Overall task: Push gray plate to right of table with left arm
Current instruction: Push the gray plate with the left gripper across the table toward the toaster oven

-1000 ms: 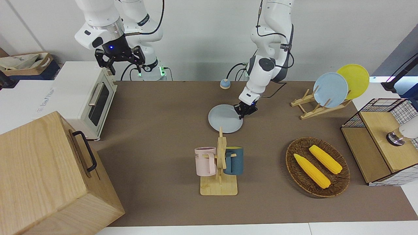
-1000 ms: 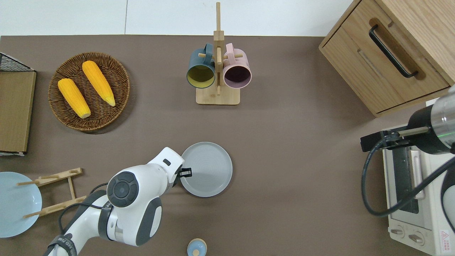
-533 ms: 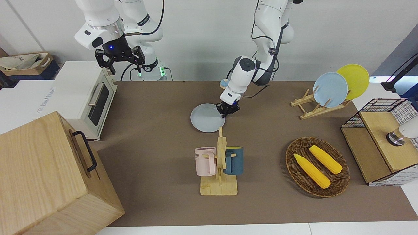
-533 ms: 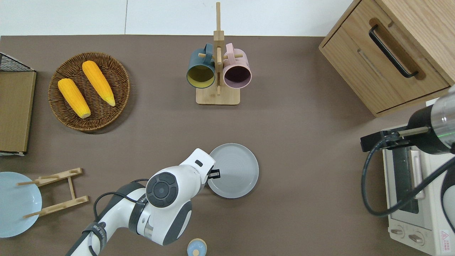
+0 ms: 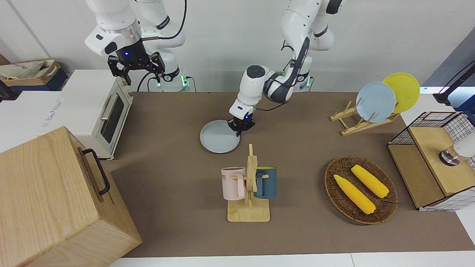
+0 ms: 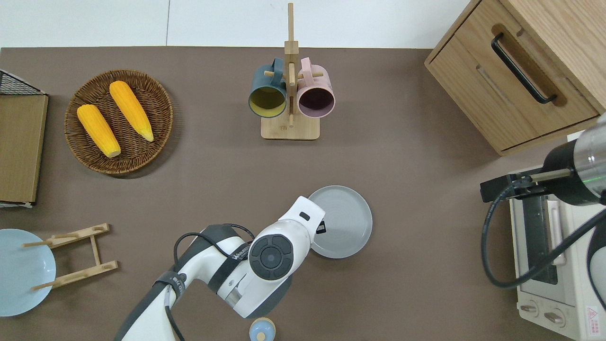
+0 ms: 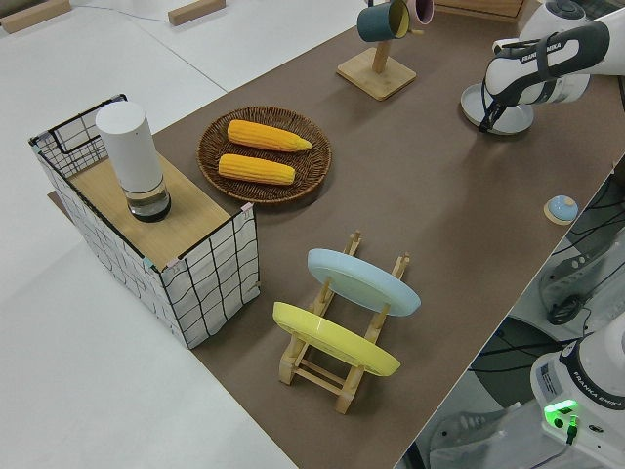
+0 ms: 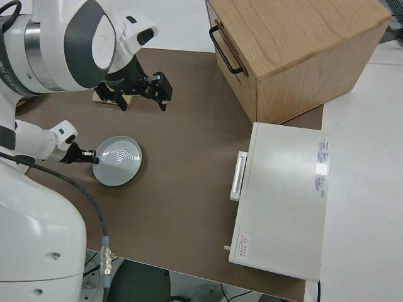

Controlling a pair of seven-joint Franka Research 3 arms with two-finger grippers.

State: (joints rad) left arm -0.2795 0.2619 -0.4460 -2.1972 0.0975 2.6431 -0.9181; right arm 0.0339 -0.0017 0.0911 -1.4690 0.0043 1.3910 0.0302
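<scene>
Jaws of the left gripper [image 5: 241,127] look clenched against the gray plate [image 5: 219,141], mid-tabletop [image 6: 407,293], nearer the robots than the mug rack [image 6: 289,94]. Overhead shows "WANLESS"-like lettering, unreadable; right arm parked.

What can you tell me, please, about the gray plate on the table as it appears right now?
The gray plate is round, shallow and matte, pale gray with faint concentric rings inside a low raised rim. It lies flat and empty on the brown table, nearer to the robots than the mug rack. The left gripper sits at its rim on the side toward the left arm's end of the table.
</scene>
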